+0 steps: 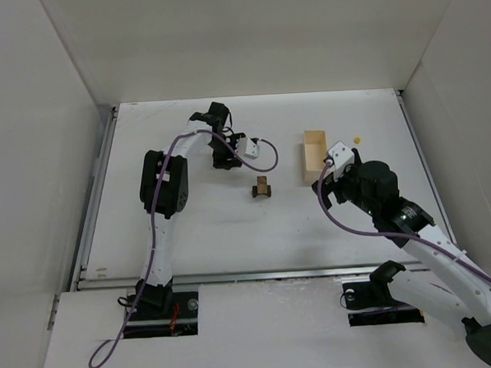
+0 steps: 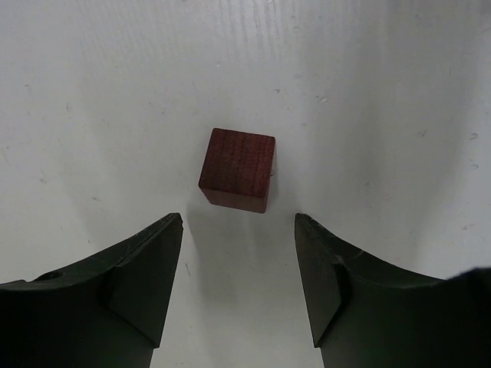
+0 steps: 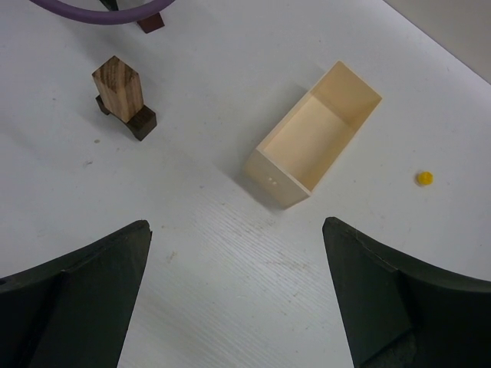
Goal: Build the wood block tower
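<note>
Black fingers (image 2: 146, 284) of left gripper (image 2: 239, 222) fill the bottom of the left wrist view, spread apart and gripping nothing. Red block (image 2: 238, 170) lies flat on table (image 2: 368, 92) just ahead of the gap, apart from both tips.

Right gripper (image 3: 236, 238) is also spread wide and holds nothing, over bare table. Box (image 3: 314, 134) lies ahead of it, pale cream, open side up, long axis running away to the right. Bead (image 3: 424, 178), yellow, is near the box's right side, not touching.

Tower (image 3: 121, 96) is at upper left in the right wrist view: a pale upright block on a dark base, maybe two small pieces, hard to tell. Purple cable (image 3: 100, 14) crosses the top edge there and partly covers the red block behind it.

In the top view, tower stands mid-table between the two arms, apart from box and both grippers. Left wrist blocks the red block from above. Box sits just beyond the right wrist, bead further right of it.
</note>
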`<state>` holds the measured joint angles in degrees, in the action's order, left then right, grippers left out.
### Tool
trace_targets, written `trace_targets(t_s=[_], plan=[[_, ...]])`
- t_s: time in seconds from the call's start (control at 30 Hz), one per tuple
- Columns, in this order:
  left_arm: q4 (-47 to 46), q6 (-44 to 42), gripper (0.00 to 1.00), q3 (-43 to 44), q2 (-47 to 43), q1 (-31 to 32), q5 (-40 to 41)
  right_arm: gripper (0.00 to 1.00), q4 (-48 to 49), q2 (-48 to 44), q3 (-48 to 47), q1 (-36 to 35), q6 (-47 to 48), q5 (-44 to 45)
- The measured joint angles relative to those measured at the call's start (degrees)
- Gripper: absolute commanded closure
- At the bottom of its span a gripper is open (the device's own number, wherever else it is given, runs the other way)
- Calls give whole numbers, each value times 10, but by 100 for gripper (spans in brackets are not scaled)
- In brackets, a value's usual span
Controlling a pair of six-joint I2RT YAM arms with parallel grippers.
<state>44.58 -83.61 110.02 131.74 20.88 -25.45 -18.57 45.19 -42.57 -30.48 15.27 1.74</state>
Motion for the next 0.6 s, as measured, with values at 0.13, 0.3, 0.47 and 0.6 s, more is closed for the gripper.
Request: trace_targets(t_s=[0.13, 0.3, 0.47, 0.6], plan=[[-14, 13, 42, 2, 2, 0, 0, 1, 2, 3, 0, 1, 0, -3], [-27, 22, 42, 3, 5, 1, -3, 1, 2, 4, 0, 1, 0, -4], [-25, 16, 47, 4, 5, 11, -5, 1, 2, 7, 0, 1, 0, -8], [-13, 10, 54, 9, 9, 24, -7, 1, 3, 14, 0, 1, 2, -8]])
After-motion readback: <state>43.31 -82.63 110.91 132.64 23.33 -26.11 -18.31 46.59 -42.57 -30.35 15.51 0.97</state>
